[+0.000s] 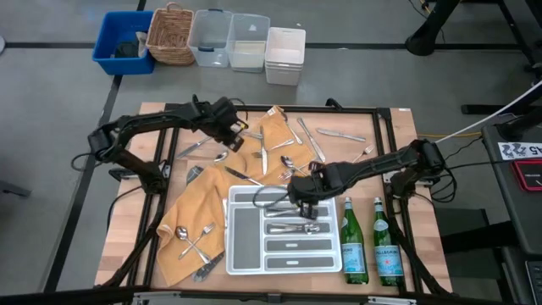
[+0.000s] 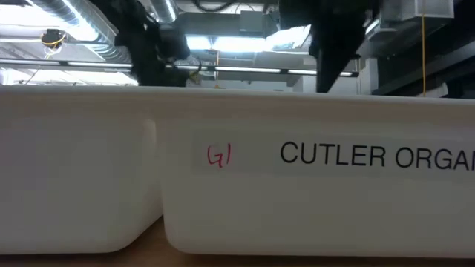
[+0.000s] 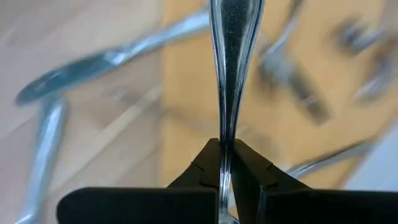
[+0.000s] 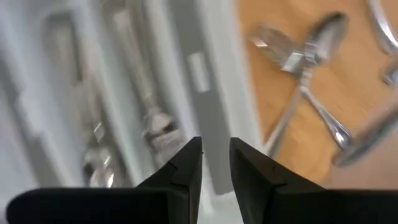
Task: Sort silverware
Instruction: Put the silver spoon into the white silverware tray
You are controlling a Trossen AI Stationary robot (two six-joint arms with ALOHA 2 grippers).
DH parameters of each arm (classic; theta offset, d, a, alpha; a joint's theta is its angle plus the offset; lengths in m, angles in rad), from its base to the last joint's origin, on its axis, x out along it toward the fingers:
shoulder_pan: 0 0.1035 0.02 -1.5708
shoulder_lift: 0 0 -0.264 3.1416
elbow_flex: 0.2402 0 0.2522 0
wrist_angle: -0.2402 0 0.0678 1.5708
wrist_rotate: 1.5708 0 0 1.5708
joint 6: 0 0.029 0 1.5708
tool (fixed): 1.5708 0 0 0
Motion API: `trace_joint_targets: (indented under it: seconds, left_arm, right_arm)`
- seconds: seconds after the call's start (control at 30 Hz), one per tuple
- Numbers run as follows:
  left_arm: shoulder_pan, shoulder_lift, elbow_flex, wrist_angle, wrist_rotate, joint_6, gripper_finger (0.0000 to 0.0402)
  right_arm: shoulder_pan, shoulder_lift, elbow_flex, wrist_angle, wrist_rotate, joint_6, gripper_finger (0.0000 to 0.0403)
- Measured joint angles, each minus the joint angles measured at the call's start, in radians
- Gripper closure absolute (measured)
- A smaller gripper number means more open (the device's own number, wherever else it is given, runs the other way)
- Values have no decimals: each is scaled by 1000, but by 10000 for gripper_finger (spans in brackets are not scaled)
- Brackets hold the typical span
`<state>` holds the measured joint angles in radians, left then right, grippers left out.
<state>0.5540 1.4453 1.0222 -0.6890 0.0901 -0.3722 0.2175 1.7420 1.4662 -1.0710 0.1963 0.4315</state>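
The white divided tray (image 1: 240, 254) sits at the table's near edge, well apart from the left gripper (image 1: 235, 133), which works over the orange cloth (image 1: 212, 191) at the far side. The right gripper (image 4: 216, 163) hangs over the tray's far rim, jaws parted and empty, far nearer the tray than the left. The left jaws are closed on a silverware handle (image 3: 231, 68). Its long axis runs straight out from the fingertips. The piece is slim, polished and mirror-bright; its head is out of view. Loose silverware (image 1: 298, 140) lies scattered on cloth and table.
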Motion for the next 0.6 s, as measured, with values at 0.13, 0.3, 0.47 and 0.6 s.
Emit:
trace_joint_targets:
  seconds: [0.13, 0.3, 0.47, 0.6]
  left_arm:
    - [-40, -49, 0, 168, 19, -110, 390]
    - [-103, -56, 0, 392, 19, -210, 393]
    - [-146, -56, 0, 521, 11, -249, 390]
    - [-164, -56, 0, 612, 4, -275, 393]
  right_arm:
    - [-53, 0, 0, 32, 77, 128, 320]
    - [-117, 1, 7, 161, 133, 148, 320]
    - [-162, 1, 59, 271, 135, 136, 320]
    - [-186, -2, 112, 357, 135, 114, 320]
